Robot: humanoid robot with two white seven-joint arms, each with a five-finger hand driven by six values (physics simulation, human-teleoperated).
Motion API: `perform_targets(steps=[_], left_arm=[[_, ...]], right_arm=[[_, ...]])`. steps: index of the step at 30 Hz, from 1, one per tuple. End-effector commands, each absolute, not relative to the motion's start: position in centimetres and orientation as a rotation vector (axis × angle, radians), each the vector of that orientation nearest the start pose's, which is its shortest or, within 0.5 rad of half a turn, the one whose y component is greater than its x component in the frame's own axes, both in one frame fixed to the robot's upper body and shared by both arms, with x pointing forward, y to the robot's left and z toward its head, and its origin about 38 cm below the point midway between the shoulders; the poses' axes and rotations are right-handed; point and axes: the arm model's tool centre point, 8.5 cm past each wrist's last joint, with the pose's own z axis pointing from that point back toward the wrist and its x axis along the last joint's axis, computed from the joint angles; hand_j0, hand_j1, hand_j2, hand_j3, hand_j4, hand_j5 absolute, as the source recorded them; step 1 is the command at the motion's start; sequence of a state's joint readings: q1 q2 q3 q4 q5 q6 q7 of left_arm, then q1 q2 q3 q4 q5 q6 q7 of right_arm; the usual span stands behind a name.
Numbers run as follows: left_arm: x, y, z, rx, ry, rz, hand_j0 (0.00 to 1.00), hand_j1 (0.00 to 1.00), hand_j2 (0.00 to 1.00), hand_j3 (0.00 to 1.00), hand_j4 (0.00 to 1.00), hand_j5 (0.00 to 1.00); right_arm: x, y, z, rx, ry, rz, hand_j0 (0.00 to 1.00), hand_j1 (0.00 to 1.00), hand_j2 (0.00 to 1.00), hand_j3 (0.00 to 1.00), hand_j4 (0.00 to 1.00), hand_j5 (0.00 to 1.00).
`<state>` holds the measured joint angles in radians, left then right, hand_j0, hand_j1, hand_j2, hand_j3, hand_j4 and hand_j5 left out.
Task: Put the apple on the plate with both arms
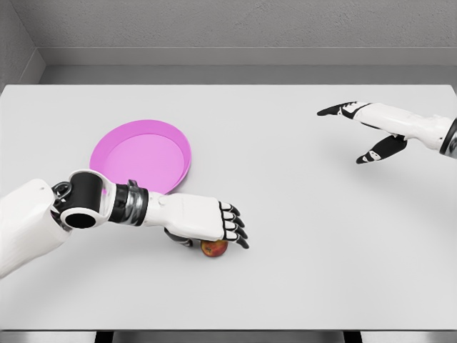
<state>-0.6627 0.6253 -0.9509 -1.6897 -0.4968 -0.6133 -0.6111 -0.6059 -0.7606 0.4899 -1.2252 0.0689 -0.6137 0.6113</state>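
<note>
Two arms appear in the head view, only one of them near the fruit. The left hand [203,219] lies low over the apple [214,248], its palm covering only part of it so that a good red-yellow portion shows below the knuckles; the fingers [234,226] extend forward with the tips bent slightly down, and the thumb seems tucked underneath beside the fruit, but whether the digits actually clamp the apple cannot be told from this angle. The apple rests on the white table [300,236], well back from the front edge and just in front of the pink plate [143,153], apart from its rim. The right hand [371,132] hovers well away at the far right, fingers spread and thumb hanging, holding nothing. Several failures seem likely from this state: a round apple pressed from above by a flat palm may roll out sideways or toward the table's front edge; a lift begun before the thumb and fingers wrap around it may leave it behind; and the forearm, which overlaps the plate's near rim in this view, may nudge or tip the plate when it swings. With the right hand so distant, the two-arm requirement also risks going unmet.
</note>
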Motion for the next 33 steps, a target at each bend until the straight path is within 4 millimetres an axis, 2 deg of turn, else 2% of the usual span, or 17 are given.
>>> perform_targets(steps=[1, 9, 14, 20, 23, 26, 29, 31, 33], left_arm=[[34.8, 13.2, 14.9, 0.076, 1.645, 2.882, 0.87, 0.87, 0.87, 0.87, 0.87, 0.87], [34.7, 13.1, 14.8, 0.083, 1.643, 2.881, 0.86, 0.86, 0.86, 0.86, 0.86, 0.86], [34.7, 13.1, 14.9, 0.082, 1.642, 2.880, 0.56, 0.56, 0.56, 0.56, 0.56, 0.56], [34.7, 13.0, 14.9, 0.081, 1.643, 2.878, 0.47, 0.47, 0.47, 0.47, 0.47, 0.47], [34.8, 13.1, 15.0, 0.078, 1.642, 2.879, 0.40, 0.40, 0.40, 0.40, 0.40, 0.40], [34.9, 13.0, 15.3, 0.074, 1.648, 2.873, 0.39, 0.39, 0.39, 0.39, 0.39, 0.39], [35.8, 13.3, 16.8, 0.037, 1.666, 2.857, 0.39, 0.39, 0.39, 0.39, 0.39, 0.39], [37.4, 15.5, 19.4, -0.037, 1.733, 2.863, 0.39, 0.39, 0.39, 0.39, 0.39, 0.39], [39.4, 19.4, 23.0, -0.198, 1.829, 2.869, 0.39, 0.39, 0.39, 0.39, 0.39, 0.39]], right_arm=[[45.3, -34.7, 20.9, -0.182, -1.543, 1.674, 1.00, 1.00, 1.00, 1.00, 1.00, 1.00], [45.3, -34.7, 21.0, -0.184, -1.547, 1.674, 1.00, 1.00, 1.00, 1.00, 1.00, 1.00], [45.3, -34.9, 21.3, -0.193, -1.555, 1.668, 1.00, 1.00, 1.00, 1.00, 1.00, 1.00], [45.3, -34.9, 21.3, -0.192, -1.554, 1.667, 1.00, 1.00, 1.00, 1.00, 1.00, 1.00], [45.2, -34.9, 21.1, -0.189, -1.551, 1.664, 1.00, 1.00, 1.00, 1.00, 1.00, 1.00], [45.2, -35.0, 21.1, -0.191, -1.551, 1.662, 1.00, 1.00, 1.00, 1.00, 1.00, 1.00], [45.2, -35.2, 21.3, -0.197, -1.556, 1.656, 1.00, 1.00, 1.00, 1.00, 1.00, 1.00], [45.1, -35.2, 21.0, -0.192, -1.553, 1.654, 1.00, 1.00, 1.00, 1.00, 1.00, 1.00], [45.1, -35.2, 21.0, -0.191, -1.552, 1.655, 1.00, 1.00, 1.00, 1.00, 1.00, 1.00]])
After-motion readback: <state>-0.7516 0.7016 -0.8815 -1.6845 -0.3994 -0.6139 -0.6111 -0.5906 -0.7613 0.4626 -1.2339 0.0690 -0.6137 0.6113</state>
